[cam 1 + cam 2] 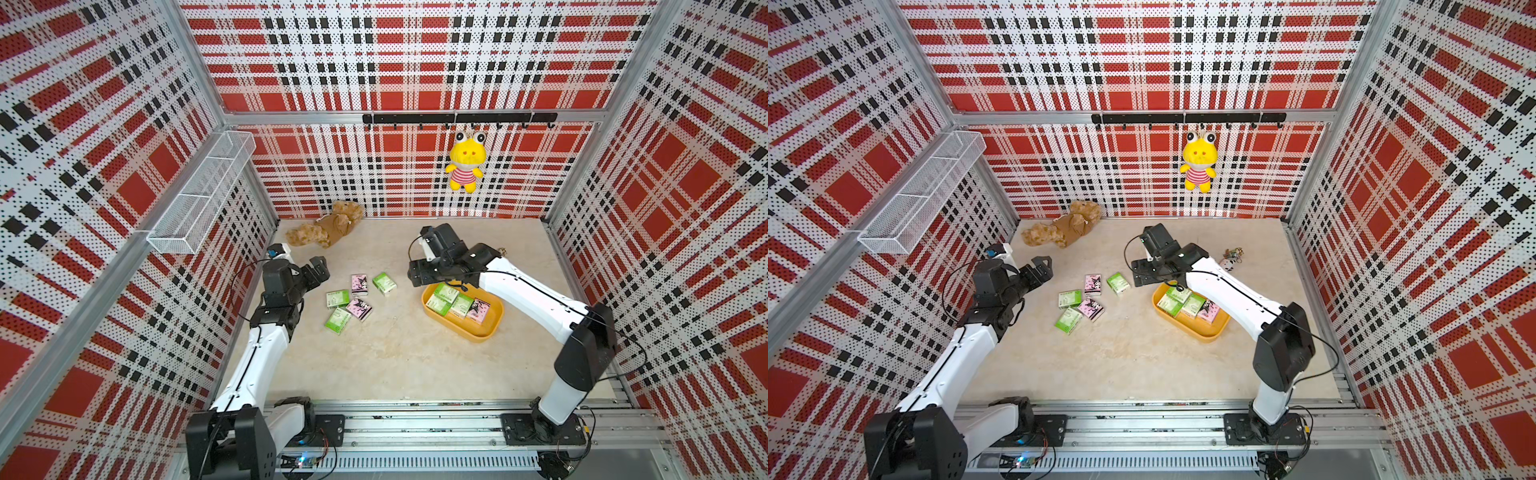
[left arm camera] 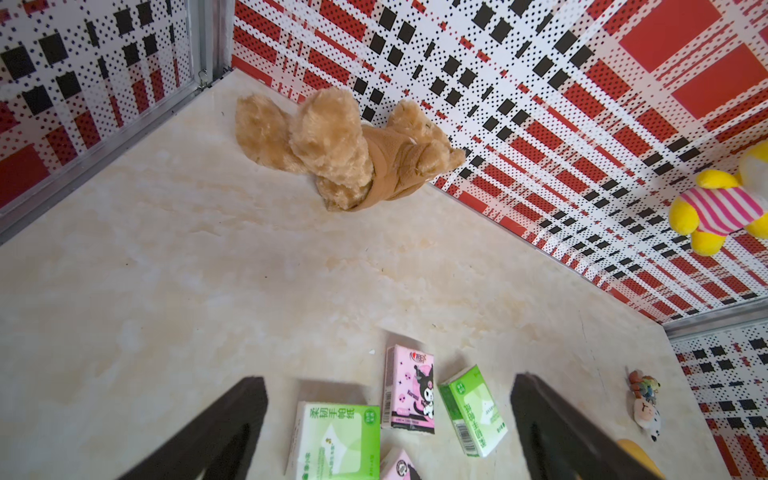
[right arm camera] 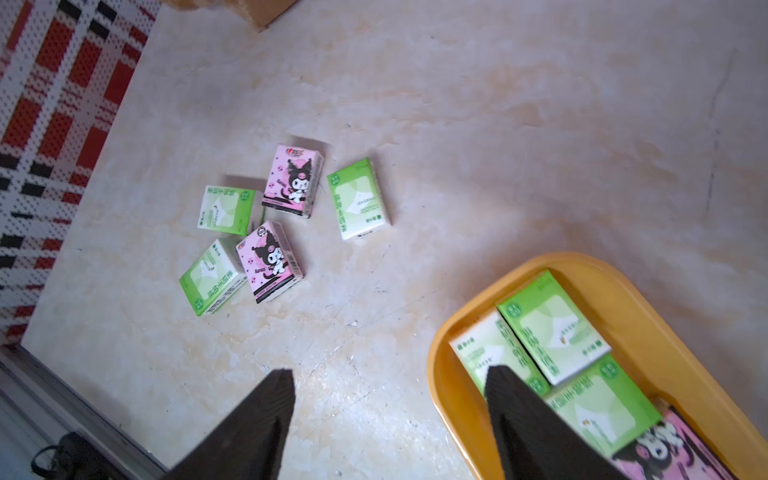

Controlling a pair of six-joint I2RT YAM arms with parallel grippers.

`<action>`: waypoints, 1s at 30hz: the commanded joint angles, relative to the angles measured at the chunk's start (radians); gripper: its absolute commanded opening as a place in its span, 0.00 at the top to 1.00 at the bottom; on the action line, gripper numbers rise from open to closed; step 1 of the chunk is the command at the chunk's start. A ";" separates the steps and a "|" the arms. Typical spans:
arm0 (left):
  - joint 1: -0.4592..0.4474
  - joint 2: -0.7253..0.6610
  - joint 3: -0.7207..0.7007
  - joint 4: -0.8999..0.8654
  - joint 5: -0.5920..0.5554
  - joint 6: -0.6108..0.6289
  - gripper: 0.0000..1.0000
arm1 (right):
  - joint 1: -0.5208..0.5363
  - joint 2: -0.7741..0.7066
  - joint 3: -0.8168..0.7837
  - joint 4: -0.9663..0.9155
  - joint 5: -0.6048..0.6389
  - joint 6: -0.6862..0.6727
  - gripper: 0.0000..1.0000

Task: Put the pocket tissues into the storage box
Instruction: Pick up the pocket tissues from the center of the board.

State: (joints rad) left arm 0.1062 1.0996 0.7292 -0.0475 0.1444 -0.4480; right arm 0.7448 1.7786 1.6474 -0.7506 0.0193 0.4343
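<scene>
pocket tissues point(image 1: 337, 298) well inside tabletop point(image 1: 395, 365) edges

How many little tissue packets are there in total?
9 packets. Five loose on the table: three green, two pink. Four in the yellow tray: three green, one pink. The right arm may hide more.

Brown plush bear point(image 1: 328, 230), yellow plush frog point(image 1: 465, 164) under black hook rail point(image 1: 457, 118), white wire basket point(image 1: 199, 199), keychain trinket point(image 1: 1231, 259).
</scene>
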 commanded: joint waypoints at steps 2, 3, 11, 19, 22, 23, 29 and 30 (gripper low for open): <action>0.042 -0.033 0.030 -0.026 0.030 -0.016 0.01 | 0.094 0.169 0.132 -0.023 0.024 -0.131 0.16; 0.054 -0.036 0.029 -0.028 0.039 -0.020 0.01 | 0.104 0.201 0.163 -0.023 0.017 -0.139 0.15; 0.144 -0.057 0.029 -0.054 0.073 -0.015 0.01 | 0.167 0.431 0.411 -0.051 0.003 -0.271 0.05; 0.147 -0.064 0.004 -0.054 0.080 -0.011 0.01 | 0.208 0.578 0.528 -0.116 -0.006 -0.363 0.03; 0.147 -0.066 -0.002 -0.054 0.083 -0.009 0.01 | 0.218 0.600 0.526 -0.119 -0.020 -0.368 0.02; 0.146 -0.065 -0.003 -0.053 0.083 -0.009 0.01 | 0.220 0.605 0.526 -0.118 -0.020 -0.368 0.02; 0.146 -0.063 -0.004 -0.053 0.086 -0.006 0.01 | 0.233 0.655 0.560 -0.129 -0.021 -0.366 0.02; 0.147 -0.063 -0.004 -0.053 0.087 -0.006 0.01 | 0.233 0.669 0.574 -0.135 -0.019 -0.365 0.02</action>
State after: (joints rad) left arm 0.2474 1.0519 0.7296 -0.0990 0.2161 -0.4637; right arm 0.9707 2.4130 2.1792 -0.8692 0.0040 0.0769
